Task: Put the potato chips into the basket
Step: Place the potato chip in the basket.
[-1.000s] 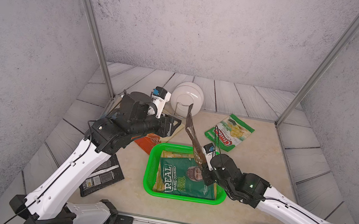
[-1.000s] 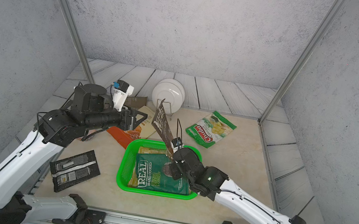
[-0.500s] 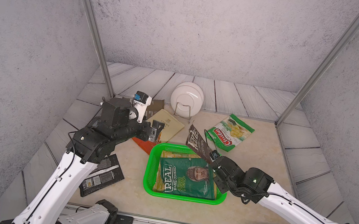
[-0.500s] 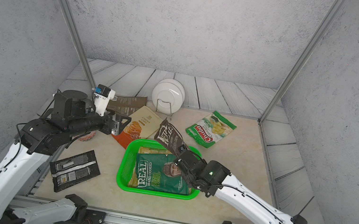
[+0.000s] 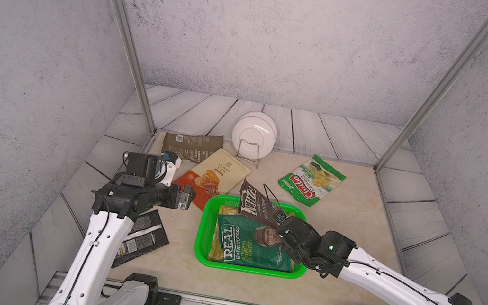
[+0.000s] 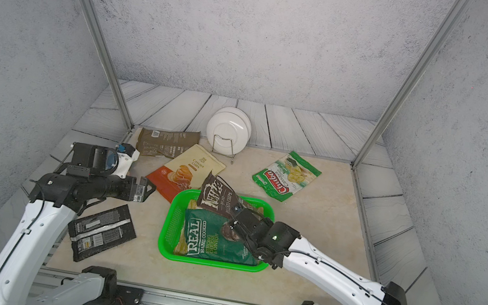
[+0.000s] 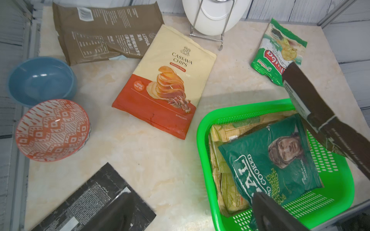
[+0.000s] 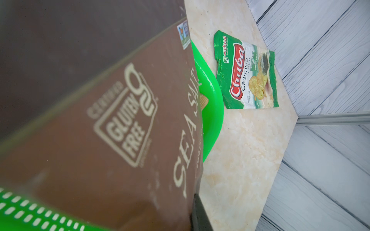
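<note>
Pale marble worktop [image 5: 360,214] lay beneath the right end effector [image 5: 277,226], pinched nearly shut on the brown chip bag [image 5: 255,204], which stood tilted over the far rim of the green basket [image 5: 202,231]; the left end effector [image 5: 185,198] gaped wide, empty. Let go there, that slick, crinkly bag might slide outside rather than onto the dark green bag [image 5: 250,246] inside.

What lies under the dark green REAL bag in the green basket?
At least one yellowish chip bag lies under the dark green REAL bag, showing along its edge inside the basket. Most of it is covered, so its print and anything below it cannot be seen.
</note>
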Controlling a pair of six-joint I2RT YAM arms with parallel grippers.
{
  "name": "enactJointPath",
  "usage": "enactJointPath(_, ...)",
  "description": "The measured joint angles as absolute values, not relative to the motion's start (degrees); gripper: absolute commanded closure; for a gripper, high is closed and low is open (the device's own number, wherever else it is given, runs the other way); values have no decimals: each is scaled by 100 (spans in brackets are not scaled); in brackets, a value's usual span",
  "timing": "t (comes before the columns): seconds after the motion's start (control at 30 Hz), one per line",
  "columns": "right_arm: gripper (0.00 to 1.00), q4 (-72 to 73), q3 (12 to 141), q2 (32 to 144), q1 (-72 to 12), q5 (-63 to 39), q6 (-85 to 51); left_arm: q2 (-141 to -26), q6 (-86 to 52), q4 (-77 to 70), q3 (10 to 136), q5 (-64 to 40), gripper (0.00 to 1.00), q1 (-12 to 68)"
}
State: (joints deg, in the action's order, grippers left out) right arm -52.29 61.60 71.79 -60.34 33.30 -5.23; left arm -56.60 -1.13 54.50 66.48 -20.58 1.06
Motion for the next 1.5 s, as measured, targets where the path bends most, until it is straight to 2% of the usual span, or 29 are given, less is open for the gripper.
enactJointPath(0.37, 100, -5288, 6442, 8112, -6342, 3870, -379, -5708, 108, 5498, 6182, -2427, 1, -224)
enactJointPath(0.6, 88, -5179, 6198, 8162, -6593, 3940, -342, -5631, 110, 5461, 6077, -2526, 2, -226)
enactJointPath(0.67, 78, -5153, 6110, 8165, -6667, 3940, -316, -5647, 113, 5446, 6069, -2539, 2, -224)
enactJointPath(0.8, 44, -5164, 6042, 8195, -6790, 3907, -274, -5699, 113, 5413, 6058, -2580, 1, -226)
enactJointPath(0.93, 24, -5133, 6029, 8117, -6858, 3782, -298, -5739, 117, 5391, 6053, -2622, 2, -226)
enactJointPath(1.07, 21, -4954, 5916, 7535, -6869, 3509, -362, -5739, 130, 5371, 6016, -2646, 1, -228)
enactJointPath(1.3, 21, -4353, 5769, 6593, -6729, 2519, -821, -5739, 150, 5354, 5977, -2694, 2, -231)
enactJointPath(1.5, 21, -3957, 5618, 6510, -5813, 1317, -1564, -5730, 202, 5328, 5907, -2794, 1, -231)
